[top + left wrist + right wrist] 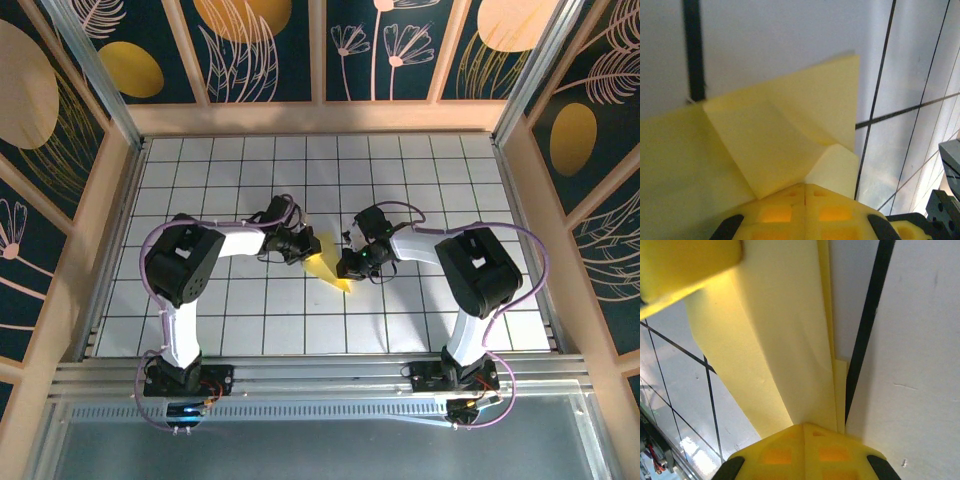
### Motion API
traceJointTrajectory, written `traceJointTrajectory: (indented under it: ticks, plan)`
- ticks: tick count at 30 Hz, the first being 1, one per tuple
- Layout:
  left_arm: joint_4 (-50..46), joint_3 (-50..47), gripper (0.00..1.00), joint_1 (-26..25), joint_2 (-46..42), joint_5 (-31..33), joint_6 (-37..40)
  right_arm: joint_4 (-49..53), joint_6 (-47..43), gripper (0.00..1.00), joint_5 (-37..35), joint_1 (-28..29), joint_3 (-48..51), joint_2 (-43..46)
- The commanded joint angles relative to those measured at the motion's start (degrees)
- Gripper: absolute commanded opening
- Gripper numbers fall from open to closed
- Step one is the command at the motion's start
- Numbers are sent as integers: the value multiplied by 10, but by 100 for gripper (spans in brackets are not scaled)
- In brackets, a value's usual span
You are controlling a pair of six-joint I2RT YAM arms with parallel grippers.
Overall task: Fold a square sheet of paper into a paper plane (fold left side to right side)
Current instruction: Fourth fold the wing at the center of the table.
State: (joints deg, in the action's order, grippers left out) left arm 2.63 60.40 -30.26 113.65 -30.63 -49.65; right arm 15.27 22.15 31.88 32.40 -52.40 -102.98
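At centre, paper plane point(328, 268) points near-right

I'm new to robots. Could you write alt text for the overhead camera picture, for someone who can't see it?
Two white-and-black robot arms reach inward over a white gridded table, the closed left gripper and right gripper meeting at a small folded yellow paper wedge. Dark floral panels in wooden frames wall the table.

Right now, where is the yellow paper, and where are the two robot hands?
yellow paper point(325, 266), top view, middle of the folded shape.
left gripper point(805, 190), left wrist view, where its shut fingertips meet.
right gripper point(803, 429), right wrist view, where its shut fingertips meet.
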Motion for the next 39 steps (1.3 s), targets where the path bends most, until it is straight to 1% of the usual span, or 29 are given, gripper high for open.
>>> traceJointTrajectory:
  ticks: [1,13,16,20,23,25,27,30,32,34,39]
  plan:
    - [-31,12,0,42,25,98,30,96,-14,0,-110,1,27,-41]
    - [-37,22,0,106,23,117,64,91,-13,0,-105,3,30,-37]
    - [-63,41,0,108,5,133,86,87,-11,0,-102,3,31,-35]
    - [-57,27,0,106,-46,111,86,76,-4,0,-93,4,29,-31]
    - [-46,-5,0,90,-89,95,77,71,2,0,-89,5,27,-31]
    - [-36,-23,0,69,-109,82,62,69,4,0,-90,5,28,-30]
    - [-17,-37,0,36,-117,61,43,68,5,0,-92,5,29,-31]
    - [11,-41,0,-5,-103,37,12,68,7,0,-92,5,29,-32]
    - [13,-35,0,-22,-86,34,1,70,7,0,-94,5,28,-34]
    - [12,-24,0,-32,-65,35,-2,71,7,0,-95,5,27,-33]
    - [2,6,0,-39,-20,26,6,74,7,0,-94,5,23,-33]
